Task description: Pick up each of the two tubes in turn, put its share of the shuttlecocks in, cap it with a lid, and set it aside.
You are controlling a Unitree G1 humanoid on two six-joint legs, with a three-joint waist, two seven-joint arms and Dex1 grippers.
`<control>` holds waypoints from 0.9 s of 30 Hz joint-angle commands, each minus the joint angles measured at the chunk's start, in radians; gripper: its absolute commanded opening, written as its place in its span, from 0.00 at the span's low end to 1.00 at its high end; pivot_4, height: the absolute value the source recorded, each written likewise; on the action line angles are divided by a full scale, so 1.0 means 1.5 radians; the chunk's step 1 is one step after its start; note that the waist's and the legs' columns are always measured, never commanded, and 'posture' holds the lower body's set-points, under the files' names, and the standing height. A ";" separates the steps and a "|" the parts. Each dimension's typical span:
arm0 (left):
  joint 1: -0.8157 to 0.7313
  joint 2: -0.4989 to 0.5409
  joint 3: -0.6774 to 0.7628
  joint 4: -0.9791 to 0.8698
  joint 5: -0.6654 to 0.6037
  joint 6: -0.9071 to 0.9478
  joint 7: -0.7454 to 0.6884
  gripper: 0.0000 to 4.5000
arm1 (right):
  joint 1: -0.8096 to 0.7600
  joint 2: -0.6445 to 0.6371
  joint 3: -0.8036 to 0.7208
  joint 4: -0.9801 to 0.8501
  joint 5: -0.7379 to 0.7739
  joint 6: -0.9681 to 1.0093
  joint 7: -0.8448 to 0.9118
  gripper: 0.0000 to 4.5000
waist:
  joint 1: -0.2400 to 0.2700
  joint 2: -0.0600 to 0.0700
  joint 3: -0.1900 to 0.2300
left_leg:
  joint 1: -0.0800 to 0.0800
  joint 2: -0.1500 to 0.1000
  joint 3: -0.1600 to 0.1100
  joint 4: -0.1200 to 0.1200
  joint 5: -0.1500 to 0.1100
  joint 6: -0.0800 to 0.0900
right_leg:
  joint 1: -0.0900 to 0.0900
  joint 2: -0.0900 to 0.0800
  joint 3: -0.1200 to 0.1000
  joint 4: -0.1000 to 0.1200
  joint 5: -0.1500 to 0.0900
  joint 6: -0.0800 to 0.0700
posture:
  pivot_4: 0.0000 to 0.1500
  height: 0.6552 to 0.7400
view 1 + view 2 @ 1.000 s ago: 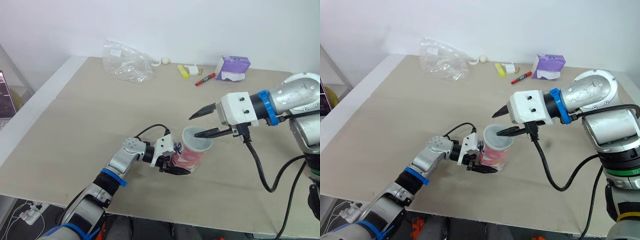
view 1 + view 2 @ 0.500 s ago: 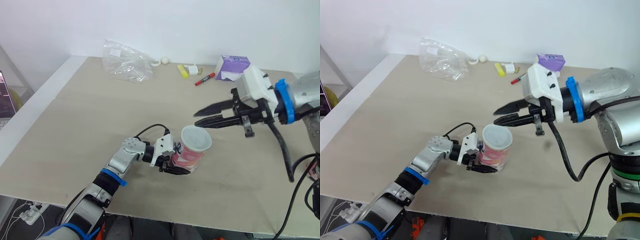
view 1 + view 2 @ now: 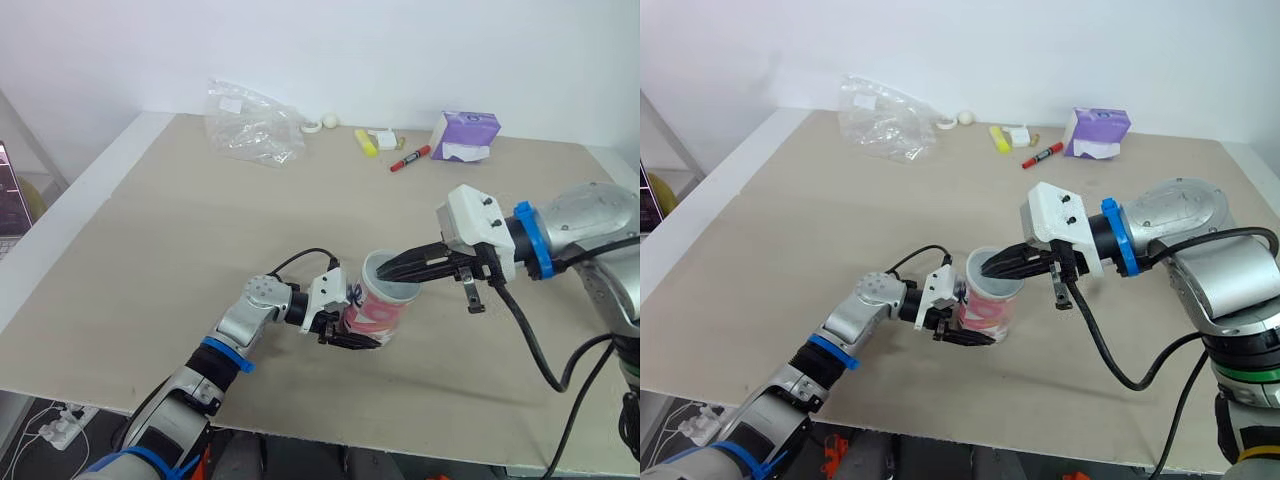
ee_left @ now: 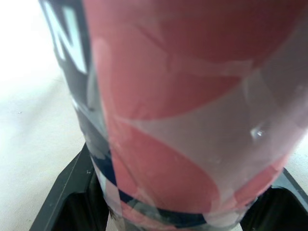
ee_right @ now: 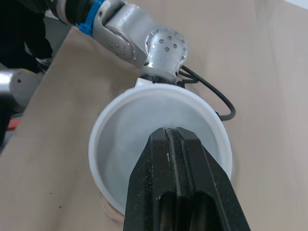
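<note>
Left hand [image 3: 345, 330] clamps its black fingers around the lower part of the pink-and-white patterned tube [image 3: 381, 314], which stands mid-bench [image 3: 200, 220] toward the near edge. Right hand [image 5: 171, 133], fingers pressed together and empty, points its tips at the round white plastic lid [image 5: 139, 118] on the tube's top.

Bright, even, diffuse overhead light

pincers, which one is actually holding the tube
The left pincer: it clamps the pink tube low on its side. The right pincer is shut on nothing, its tips at the tube's white top.
</note>
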 commanded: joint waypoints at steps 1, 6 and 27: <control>0.013 0.015 0.000 0.022 0.028 0.016 0.030 0.64 | 0.022 -0.017 0.021 0.005 -0.031 -0.018 0.013 0.02 | 0.000 0.000 0.000 | 0.000 0.000 0.000 0.000 0.000 0.000 | 0.000 0.000 0.000 0.000 0.000 0.000 | 1.00 1.00; 0.013 0.015 -0.001 0.021 0.028 0.016 0.030 0.64 | 0.035 -0.017 0.028 0.006 -0.037 -0.030 0.020 0.02 | 0.000 -0.001 -0.001 | 0.001 0.000 0.000 0.000 0.000 0.000 | 0.001 0.000 0.000 0.000 0.000 0.000 | 1.00 1.00; 0.011 0.014 0.001 0.029 0.026 0.013 0.036 0.64 | 0.009 0.045 0.097 0.009 -0.051 0.051 -0.006 0.02 | -0.003 -0.005 -0.004 | 0.003 0.000 0.000 -0.001 0.000 0.000 | 0.001 0.000 0.000 0.000 0.000 0.000 | 1.00 1.00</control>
